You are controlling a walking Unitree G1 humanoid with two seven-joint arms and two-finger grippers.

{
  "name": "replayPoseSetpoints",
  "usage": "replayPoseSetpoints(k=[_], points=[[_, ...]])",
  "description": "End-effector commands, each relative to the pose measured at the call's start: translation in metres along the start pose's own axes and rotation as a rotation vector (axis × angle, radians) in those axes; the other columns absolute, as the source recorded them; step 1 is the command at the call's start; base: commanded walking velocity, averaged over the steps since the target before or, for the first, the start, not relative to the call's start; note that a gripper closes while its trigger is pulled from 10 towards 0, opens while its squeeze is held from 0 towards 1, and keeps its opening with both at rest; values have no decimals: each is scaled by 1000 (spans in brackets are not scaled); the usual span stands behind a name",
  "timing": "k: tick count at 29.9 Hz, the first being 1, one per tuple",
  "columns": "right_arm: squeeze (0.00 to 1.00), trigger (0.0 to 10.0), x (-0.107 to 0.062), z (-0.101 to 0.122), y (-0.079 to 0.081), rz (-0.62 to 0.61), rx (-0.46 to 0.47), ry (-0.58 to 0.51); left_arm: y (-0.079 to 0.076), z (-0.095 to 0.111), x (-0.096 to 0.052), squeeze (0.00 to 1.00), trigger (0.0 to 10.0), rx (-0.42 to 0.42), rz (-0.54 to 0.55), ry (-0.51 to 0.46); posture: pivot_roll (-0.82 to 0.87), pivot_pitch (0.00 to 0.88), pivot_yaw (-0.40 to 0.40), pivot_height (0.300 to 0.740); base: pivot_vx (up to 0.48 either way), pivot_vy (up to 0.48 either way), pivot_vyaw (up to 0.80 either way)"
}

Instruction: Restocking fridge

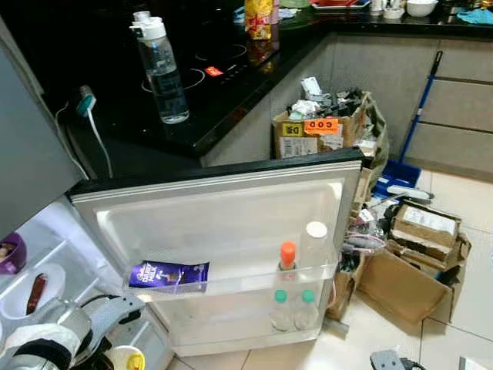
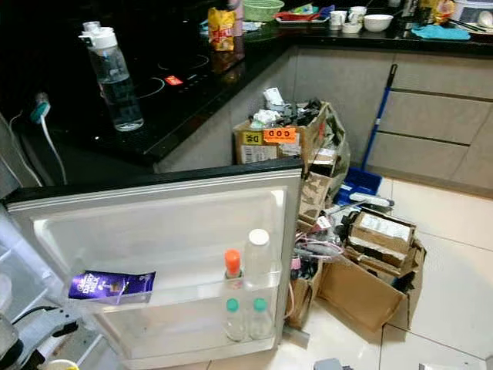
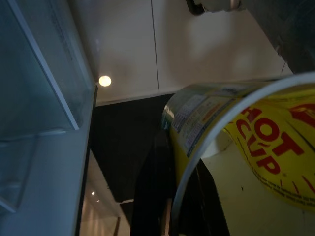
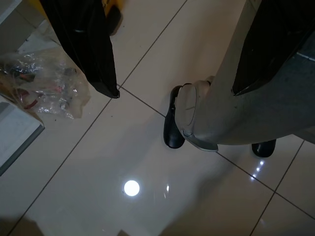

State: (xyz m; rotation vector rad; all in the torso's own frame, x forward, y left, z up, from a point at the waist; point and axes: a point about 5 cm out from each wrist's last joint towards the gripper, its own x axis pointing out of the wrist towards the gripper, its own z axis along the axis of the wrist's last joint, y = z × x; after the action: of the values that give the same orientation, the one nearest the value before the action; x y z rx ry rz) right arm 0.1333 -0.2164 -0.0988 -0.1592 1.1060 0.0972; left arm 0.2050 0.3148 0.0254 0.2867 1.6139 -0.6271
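Note:
The fridge door (image 1: 231, 223) stands open towards me. Its shelf holds a purple chocolate bar (image 1: 168, 274), an orange-capped bottle (image 1: 287, 258) and a taller white-capped bottle (image 1: 314, 247). Two green-capped bottles (image 1: 293, 308) stand on the shelf below. At the bottom left, by the fridge's open side, my left gripper (image 1: 115, 356) is shut on a yellow "Hot Cup" noodle cup (image 3: 246, 147), with one black finger (image 3: 152, 196) along its side. My right gripper (image 4: 172, 91) hangs open over the tiled floor, fingers wide apart.
Inside the fridge at the left are a purple bowl (image 1: 9, 253) and a white dish (image 1: 35, 291). A water bottle (image 1: 162, 69) stands on the black counter. Cardboard boxes (image 1: 416, 262) and clutter crowd the floor right of the door, with a blue dustpan (image 1: 400, 169) behind.

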Motion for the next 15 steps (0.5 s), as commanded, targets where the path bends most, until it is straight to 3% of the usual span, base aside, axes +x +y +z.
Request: replayPoseSetpoints(k=[1, 6, 15], points=[[0, 10000, 1, -8, 14, 48, 2, 29, 13, -12, -20, 0, 10000, 5, 98, 51, -33, 0, 71, 740, 0, 0, 0], [0, 10000, 0, -8, 11, 44, 0, 31, 30, -19, -44, 0, 10000, 15, 264, 119, -34, 0, 72, 740, 0, 0, 0], [0, 10000, 1, -6, 12, 49, -6, 26, 34, -20, -58, 0, 10000, 43, 325, 127, -34, 0, 71, 740, 0, 0, 0]])
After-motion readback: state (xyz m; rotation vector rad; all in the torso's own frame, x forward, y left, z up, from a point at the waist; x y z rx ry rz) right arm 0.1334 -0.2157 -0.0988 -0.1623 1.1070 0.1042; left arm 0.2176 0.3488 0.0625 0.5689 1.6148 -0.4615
